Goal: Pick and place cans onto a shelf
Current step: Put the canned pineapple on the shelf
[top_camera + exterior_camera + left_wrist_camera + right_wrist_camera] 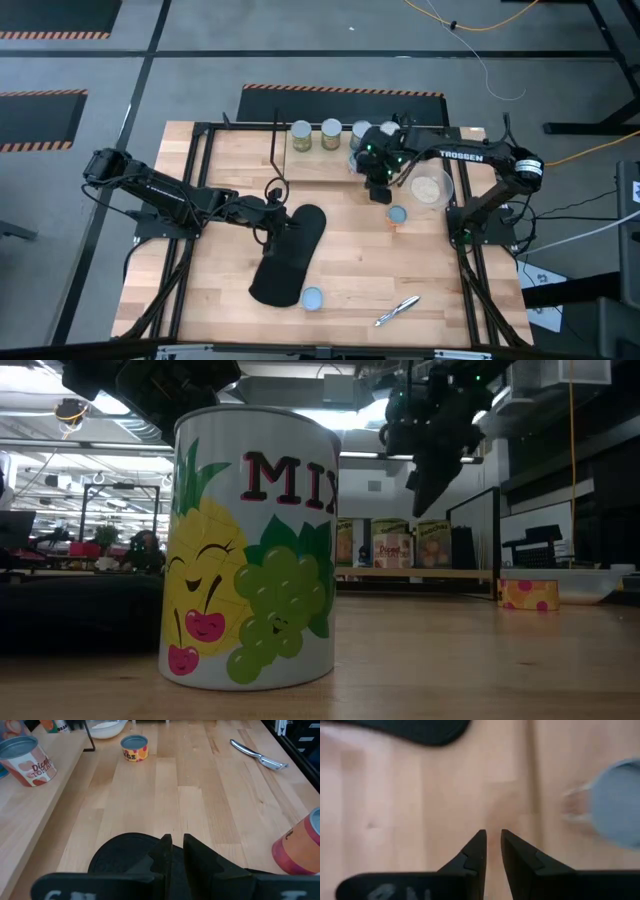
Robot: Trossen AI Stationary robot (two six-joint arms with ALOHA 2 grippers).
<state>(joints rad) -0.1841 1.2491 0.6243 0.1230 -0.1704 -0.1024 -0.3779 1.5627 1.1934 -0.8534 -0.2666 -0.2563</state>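
Note:
Several cans (330, 133) stand in a row on the shelf (320, 165) at the table's far side. One pale-blue-topped can with a yellow label (397, 215) (528, 595) stands on the table in front of the shelf. Another with a fruit label (312, 298) (250, 550) stands near the front edge. My right gripper (378, 190) (492, 835) hangs shut above the table by the shelf's front, left of the yellow can, holding nothing. My left gripper (285, 225) (177, 842) is shut over a black oval mat (290, 255), holding nothing.
A pale bowl (430, 188) sits at the shelf's right end. A silvery pen-like item (397, 310) lies near the front right. The black mat covers the table's middle left. Bare wood lies between the mat and the yellow can.

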